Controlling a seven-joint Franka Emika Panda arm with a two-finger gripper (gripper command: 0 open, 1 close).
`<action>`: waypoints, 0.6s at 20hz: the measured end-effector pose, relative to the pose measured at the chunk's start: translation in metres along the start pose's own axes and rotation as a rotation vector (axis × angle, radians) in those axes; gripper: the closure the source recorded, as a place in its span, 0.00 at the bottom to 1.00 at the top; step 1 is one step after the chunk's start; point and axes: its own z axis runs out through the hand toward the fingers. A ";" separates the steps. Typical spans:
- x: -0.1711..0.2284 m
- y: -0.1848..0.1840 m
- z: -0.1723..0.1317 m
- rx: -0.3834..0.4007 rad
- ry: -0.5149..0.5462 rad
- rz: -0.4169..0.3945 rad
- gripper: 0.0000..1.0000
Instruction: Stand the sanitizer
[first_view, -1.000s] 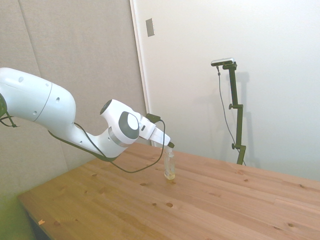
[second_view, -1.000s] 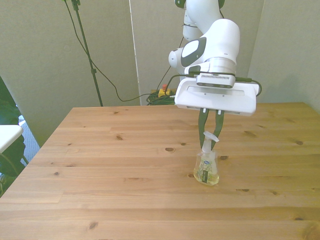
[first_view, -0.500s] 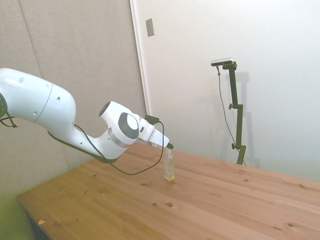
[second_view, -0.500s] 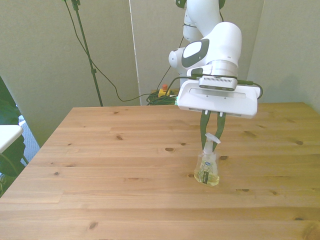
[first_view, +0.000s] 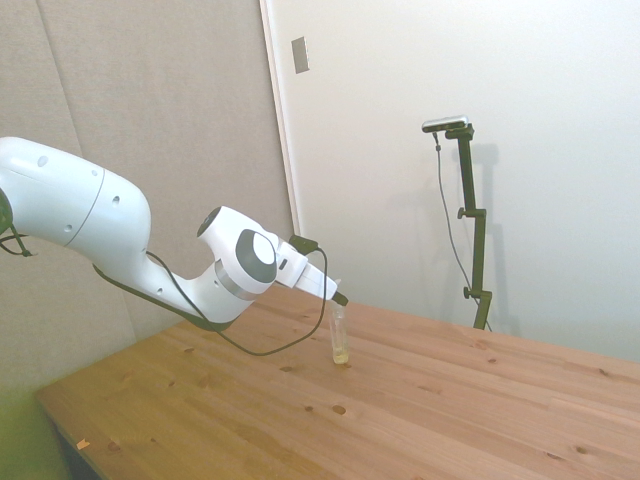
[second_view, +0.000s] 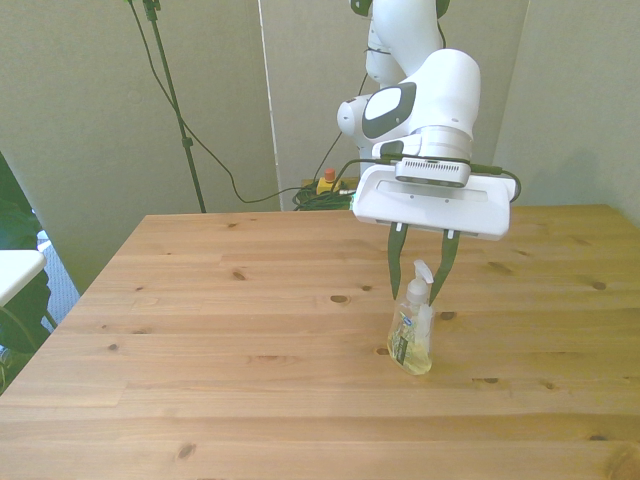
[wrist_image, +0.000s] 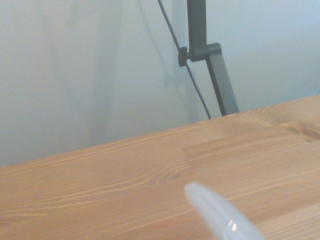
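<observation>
Right of centre in the front view, you see the sanitizer (second_view: 412, 335) standing upright on the wooden table (second_view: 200, 330). Your gripper (second_view: 418, 293) hangs over it, released, its fingers (second_view: 392, 270) spread to either side of the white pump top without touching. In the side view the bottle sits mid-frame (first_view: 340, 338).

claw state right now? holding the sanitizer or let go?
Claw: open, fingers spread either side of the sanitizer pump top, holding nothing. Bottle stands upright on the table.
</observation>
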 end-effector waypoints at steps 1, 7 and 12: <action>0.000 0.000 0.000 0.000 -0.001 0.000 0.00; -0.010 0.004 -0.002 -0.093 -0.111 0.025 0.00; 0.029 -0.004 -0.015 -0.170 -0.199 0.035 0.00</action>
